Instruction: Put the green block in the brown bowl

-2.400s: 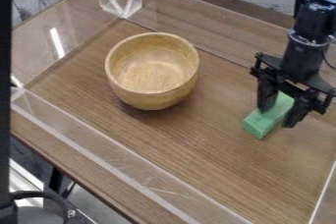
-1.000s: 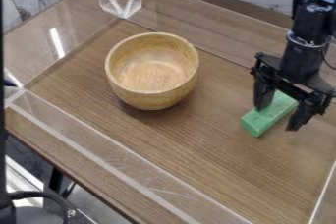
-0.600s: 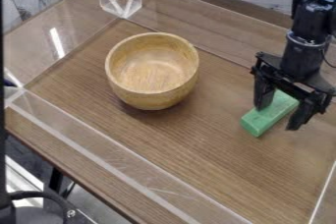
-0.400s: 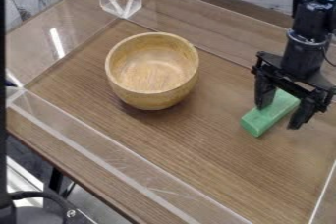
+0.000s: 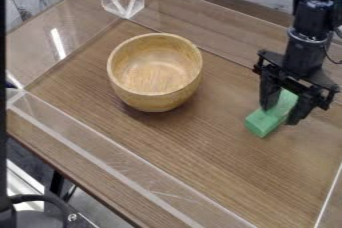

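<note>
The green block [image 5: 266, 123] lies on the wooden table [image 5: 160, 147] at the right, its far end between my fingers. My gripper [image 5: 291, 106] points straight down over that end, one black finger on each side of the block. The jaws stand narrow around it, but the view does not show whether the pads press on its sides. The brown bowl [image 5: 155, 70] sits upright to the left of the block, empty, well apart from the gripper.
A low clear plastic wall [image 5: 60, 112] runs along the table's left and front edges. A small clear plastic stand [image 5: 120, 0] is at the back left corner. The arm's black column [image 5: 311, 17] rises above the gripper at the right.
The fingers have drawn closer together around the block's far end. The hand, the block and the bowl have stayed in place.
</note>
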Controlling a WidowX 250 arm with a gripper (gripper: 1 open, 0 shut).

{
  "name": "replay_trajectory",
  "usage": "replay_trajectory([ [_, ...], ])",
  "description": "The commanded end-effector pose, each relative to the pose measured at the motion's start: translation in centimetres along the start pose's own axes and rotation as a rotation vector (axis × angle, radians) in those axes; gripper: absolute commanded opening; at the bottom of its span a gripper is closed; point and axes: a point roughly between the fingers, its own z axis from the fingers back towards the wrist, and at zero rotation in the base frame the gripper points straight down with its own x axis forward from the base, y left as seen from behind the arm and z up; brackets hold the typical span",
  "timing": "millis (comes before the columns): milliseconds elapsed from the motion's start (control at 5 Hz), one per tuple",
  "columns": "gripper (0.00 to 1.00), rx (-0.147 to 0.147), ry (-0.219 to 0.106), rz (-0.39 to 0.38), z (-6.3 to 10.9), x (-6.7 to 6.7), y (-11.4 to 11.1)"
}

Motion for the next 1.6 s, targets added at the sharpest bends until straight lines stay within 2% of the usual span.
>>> replay_trajectory([
  [0,0.0,-0.003,-0.023,-0.005,0.0,0.3,0.6],
  [400,0.0,0.002,-0.095,0.013,3.9,-1.0,1.7],
  [600,0.0,0.01,-0.146,0.032,6.6,-1.9,2.5],
  [800,0.0,0.014,-0.169,0.041,8.1,-2.0,3.2],
  [1000,1.0,0.01,-0.165,0.028,7.6,-1.5,2.9],
  [1400,1.0,-0.005,-0.158,-0.007,6.3,-0.7,1.9],
])
